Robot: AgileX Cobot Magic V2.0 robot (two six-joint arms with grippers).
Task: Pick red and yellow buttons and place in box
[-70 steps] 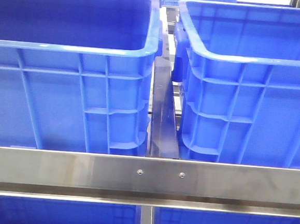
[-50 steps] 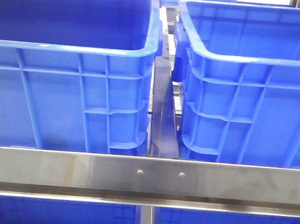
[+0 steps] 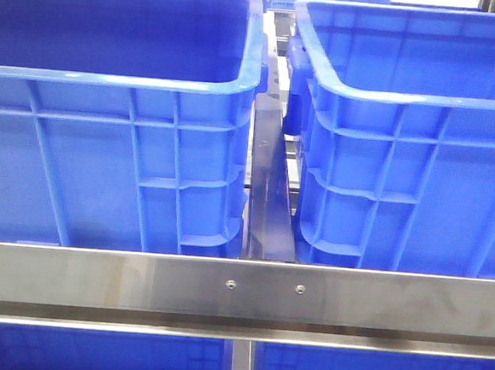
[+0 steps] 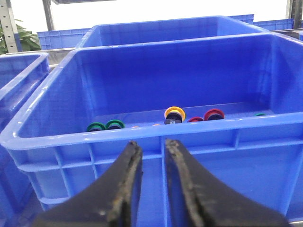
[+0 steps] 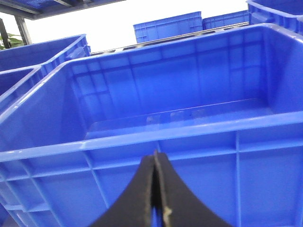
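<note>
No writing is seen on the ribbed plastic crate (image 4: 199, 156) of ring-shaped buttons (image 4: 174, 114) (left tool (image 4: 150, 147) narrowly parted, right tool (image 5: 155, 158) closed, empty).

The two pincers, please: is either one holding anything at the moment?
Nothing is held: the left pincer is slightly open and empty, the right pincer shut on nothing.

Left end effector (image 4: 150, 146) showing two curved black fingers with worn, scuffed inner edges, right end effector (image 5: 155, 158) showing matching black tapering fingers

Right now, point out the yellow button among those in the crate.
The yellow-ringed button, mid-crate and tallest; green ones sit to one side, red ones to the other.
</note>
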